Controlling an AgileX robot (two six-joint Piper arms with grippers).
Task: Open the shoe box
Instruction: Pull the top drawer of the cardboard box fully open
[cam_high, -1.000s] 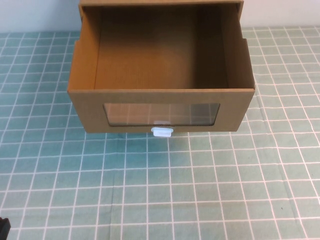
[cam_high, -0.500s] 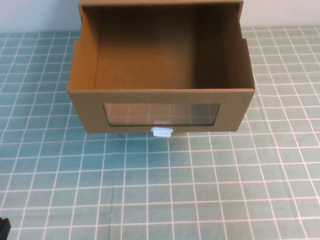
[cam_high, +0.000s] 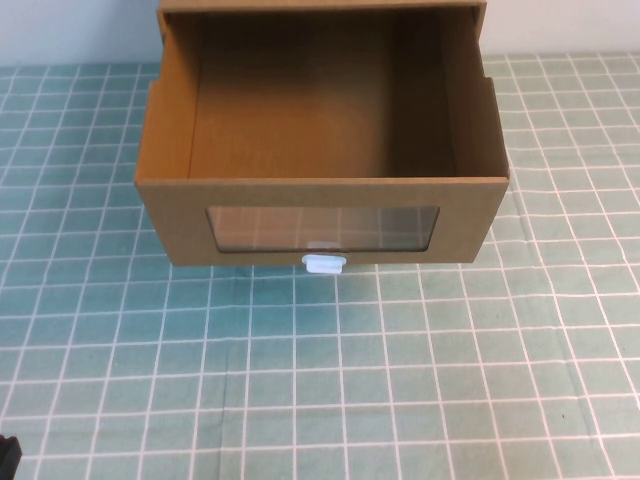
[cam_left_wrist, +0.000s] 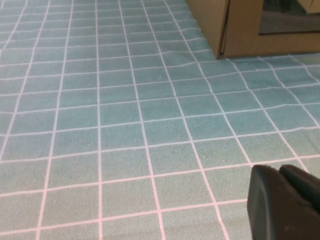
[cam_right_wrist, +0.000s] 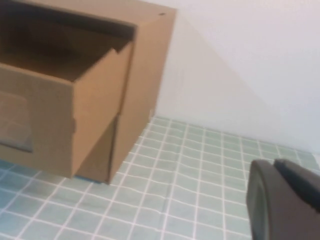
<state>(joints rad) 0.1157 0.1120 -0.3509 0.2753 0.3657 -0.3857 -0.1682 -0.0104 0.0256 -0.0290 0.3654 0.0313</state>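
The shoe box (cam_high: 320, 190) is cut off at its far end by the high view's edge. The left gripper (cam_left_wrist: 279, 172), low at near left, and the right gripper (cam_right_wrist: 275, 167), right of the box, are cropped to closed fingertips in the wrist views.

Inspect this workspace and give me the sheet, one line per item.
Surface: teal grid cloth, slightly wrinkled, covering the table.
Job's things: shoe box pulled open, empty inside; white pull tab at the bottom of its windowed front.
Clutter: nothing seen.
Grippers: left end effector shut, over the cloth, apart from the box; right end effector shut, off the box's right side, holding nothing.
Cables: nothing seen.
Surroundings: pale wall behind the box.
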